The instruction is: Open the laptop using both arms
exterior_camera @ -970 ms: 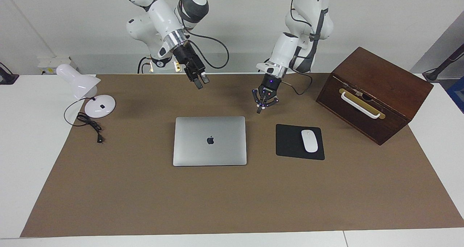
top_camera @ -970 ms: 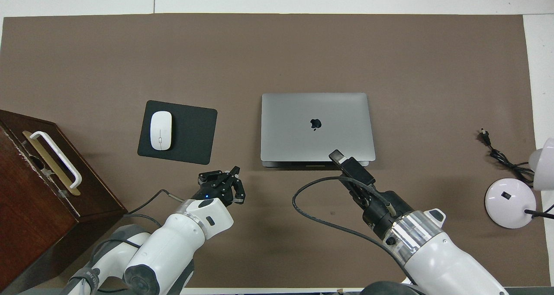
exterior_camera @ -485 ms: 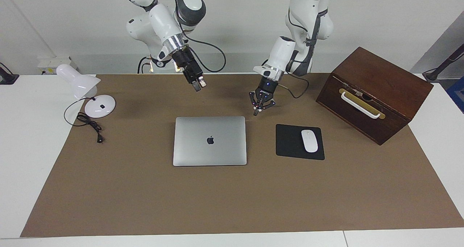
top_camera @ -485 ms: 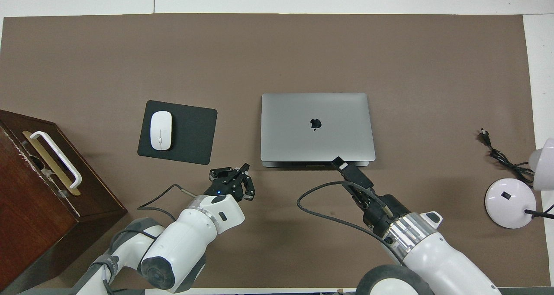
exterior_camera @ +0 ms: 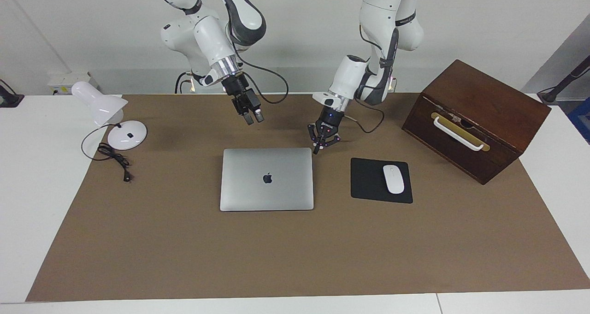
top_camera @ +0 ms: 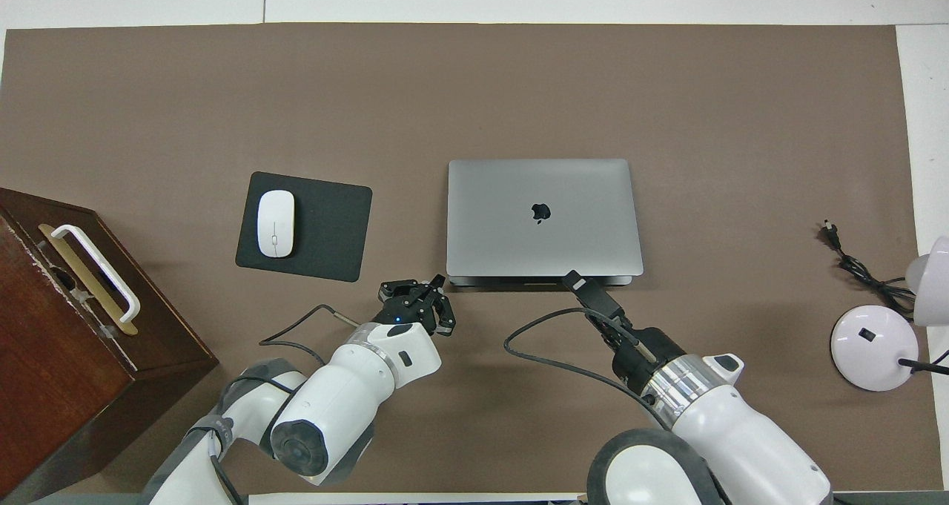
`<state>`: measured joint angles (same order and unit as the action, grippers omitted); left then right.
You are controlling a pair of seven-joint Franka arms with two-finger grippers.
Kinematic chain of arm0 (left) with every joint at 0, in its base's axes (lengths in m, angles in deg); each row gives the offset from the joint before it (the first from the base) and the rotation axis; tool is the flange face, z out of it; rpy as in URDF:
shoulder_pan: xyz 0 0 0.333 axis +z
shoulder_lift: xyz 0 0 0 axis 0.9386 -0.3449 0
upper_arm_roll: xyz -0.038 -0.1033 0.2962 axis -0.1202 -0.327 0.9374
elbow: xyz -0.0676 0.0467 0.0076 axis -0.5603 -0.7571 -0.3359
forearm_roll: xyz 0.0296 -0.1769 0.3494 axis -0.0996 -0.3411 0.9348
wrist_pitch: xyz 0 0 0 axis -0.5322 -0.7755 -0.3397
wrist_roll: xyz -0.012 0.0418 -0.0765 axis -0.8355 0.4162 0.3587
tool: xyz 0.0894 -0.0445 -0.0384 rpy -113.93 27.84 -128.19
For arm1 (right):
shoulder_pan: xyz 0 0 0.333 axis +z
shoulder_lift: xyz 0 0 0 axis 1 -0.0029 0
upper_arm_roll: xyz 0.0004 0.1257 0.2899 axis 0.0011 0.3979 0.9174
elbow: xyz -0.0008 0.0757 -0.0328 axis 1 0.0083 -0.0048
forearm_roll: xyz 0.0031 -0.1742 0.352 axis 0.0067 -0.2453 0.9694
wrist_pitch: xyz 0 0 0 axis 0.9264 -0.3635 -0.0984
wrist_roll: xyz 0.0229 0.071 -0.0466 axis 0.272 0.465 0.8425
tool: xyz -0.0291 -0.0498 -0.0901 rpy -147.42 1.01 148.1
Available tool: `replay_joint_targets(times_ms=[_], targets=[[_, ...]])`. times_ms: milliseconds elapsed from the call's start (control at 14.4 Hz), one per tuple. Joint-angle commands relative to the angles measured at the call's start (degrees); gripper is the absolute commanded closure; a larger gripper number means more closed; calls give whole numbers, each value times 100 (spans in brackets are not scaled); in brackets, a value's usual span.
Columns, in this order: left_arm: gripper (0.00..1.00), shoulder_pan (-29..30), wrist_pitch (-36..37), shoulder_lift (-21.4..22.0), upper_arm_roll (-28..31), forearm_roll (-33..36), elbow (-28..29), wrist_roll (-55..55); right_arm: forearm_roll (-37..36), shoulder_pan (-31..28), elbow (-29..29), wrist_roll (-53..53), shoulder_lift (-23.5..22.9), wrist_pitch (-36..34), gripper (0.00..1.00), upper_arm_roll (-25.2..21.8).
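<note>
A thin silver-grey laptop (exterior_camera: pixel 267 179) lies flat and closed, lid up with its dark apple logo showing, near the middle of a brown mat (exterior_camera: pixel 295 258) that covers the white table (exterior_camera: pixel 37 175).

The left gripper (exterior_camera: pixel 316 151) hangs low over the mat just beside the laptop's corner nearest the robots, on the side toward the left arm's end of the table. Its fingertips are together; whether they touch the laptop cannot be told.

The right gripper (exterior_camera: pixel 254 118) is raised over the mat, above the strip between the robots and the laptop's nearer edge, and clear of the lid. Its fingers are apart.

Beside the laptop, toward the left arm's end, a white mouse (exterior_camera: pixel 393 179) rests on a black mouse pad (exterior_camera: pixel 366 180). Farther toward that end stands a dark wooden box (exterior_camera: pixel 479 115) with a white handle (exterior_camera: pixel 458 135).

Toward the right arm's end, a white desk lamp (exterior_camera: pixel 110 115) stands at the mat's edge, its black cord (exterior_camera: pixel 115 159) trailing onto the mat.
</note>
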<state>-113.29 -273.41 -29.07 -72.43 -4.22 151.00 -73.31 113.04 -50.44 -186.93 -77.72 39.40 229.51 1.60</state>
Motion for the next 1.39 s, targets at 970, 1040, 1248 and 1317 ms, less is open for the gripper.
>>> replay_joint_targets(times_ms=[970, 1040, 1248, 1317], targets=[[100, -170, -136, -678, 77, -62, -647, 43, 159, -256, 514, 469, -998, 62, 0, -1], [100, -162, -136, -722, 77, -62, -691, 43, 159, -265, 549, 495, -1076, 53, 0, -10], [100, -197, -136, -793, 77, -70, -709, 34, 159, -353, 654, 592, -1252, 35, 0, -1], [100, -197, -136, -802, 85, -70, -709, 34, 159, -362, 672, 592, -1288, 26, 0, -1]])
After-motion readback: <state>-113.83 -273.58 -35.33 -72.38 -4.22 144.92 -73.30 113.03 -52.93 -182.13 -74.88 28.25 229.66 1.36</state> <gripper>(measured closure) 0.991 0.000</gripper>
